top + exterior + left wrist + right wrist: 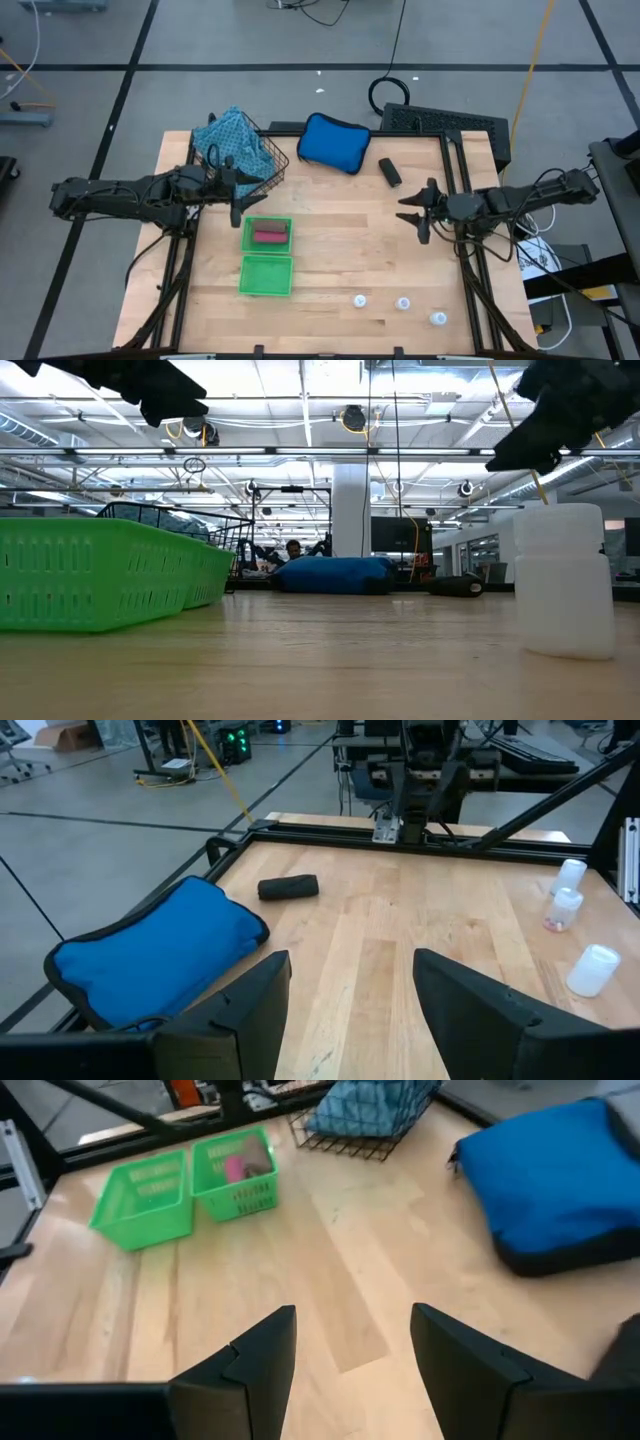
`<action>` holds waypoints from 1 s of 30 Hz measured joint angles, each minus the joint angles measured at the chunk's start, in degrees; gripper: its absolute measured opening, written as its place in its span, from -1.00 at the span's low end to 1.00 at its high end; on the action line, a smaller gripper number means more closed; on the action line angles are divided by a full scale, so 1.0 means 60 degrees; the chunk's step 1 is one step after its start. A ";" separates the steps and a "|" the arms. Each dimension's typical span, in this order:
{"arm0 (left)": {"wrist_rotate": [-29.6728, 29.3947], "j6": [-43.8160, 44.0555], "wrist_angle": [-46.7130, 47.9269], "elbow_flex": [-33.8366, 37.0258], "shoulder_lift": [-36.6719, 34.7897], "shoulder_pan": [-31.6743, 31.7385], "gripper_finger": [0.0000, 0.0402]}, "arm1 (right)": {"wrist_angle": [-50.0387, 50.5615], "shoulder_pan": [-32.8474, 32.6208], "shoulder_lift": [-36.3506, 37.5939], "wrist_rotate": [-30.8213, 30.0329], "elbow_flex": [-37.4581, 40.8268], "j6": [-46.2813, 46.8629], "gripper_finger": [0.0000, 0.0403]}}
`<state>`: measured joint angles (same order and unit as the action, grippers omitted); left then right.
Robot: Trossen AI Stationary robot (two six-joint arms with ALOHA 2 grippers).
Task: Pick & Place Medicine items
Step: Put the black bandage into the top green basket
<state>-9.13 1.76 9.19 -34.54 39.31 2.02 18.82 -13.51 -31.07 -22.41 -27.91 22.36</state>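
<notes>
With both end effectors spread apart and empty, lower the right end effector (413, 212) squarely over the black rounded oblong medicine piece (390, 172) lying at its 11 o'clock on the wooden counter (340, 250), beside the padded blue pouch (333, 141).

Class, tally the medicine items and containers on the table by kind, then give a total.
White bottles: 3
Oblong pieces: 3, black, brown and pink
Green baskets: 2
Wire basket: 1
Blue pouch: 1
Total: 10
</notes>
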 joint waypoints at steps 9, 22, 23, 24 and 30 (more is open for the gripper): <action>-0.0003 0.0000 0.0000 0.0000 0.0000 0.0000 0.11 | -0.3095 -0.0148 -0.0004 -0.0031 0.1520 -0.1449 -0.07; 0.0001 -0.0004 0.0000 0.0000 0.0004 0.0000 0.11 | -1.1148 0.0547 -0.0030 -0.1686 0.4007 -0.6276 -0.07; -0.0003 -0.0002 0.0000 0.0000 0.0004 0.0000 0.11 | -1.1616 0.0597 -0.0025 -0.1683 0.4149 -0.6266 -0.07; 0.0000 -0.0004 0.0000 0.0000 0.0004 0.0000 0.11 | -1.1758 0.0639 -0.0002 -0.1743 0.4222 -0.6154 -0.07; 0.0001 -0.0004 0.0000 0.0000 0.0004 -0.0002 0.11 | -1.1680 0.0904 -0.0045 -0.1914 0.4215 -0.5604 -0.07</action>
<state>-9.13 1.74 9.19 -34.54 39.33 2.01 -51.26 -8.09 -31.34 -33.90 -2.62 -11.26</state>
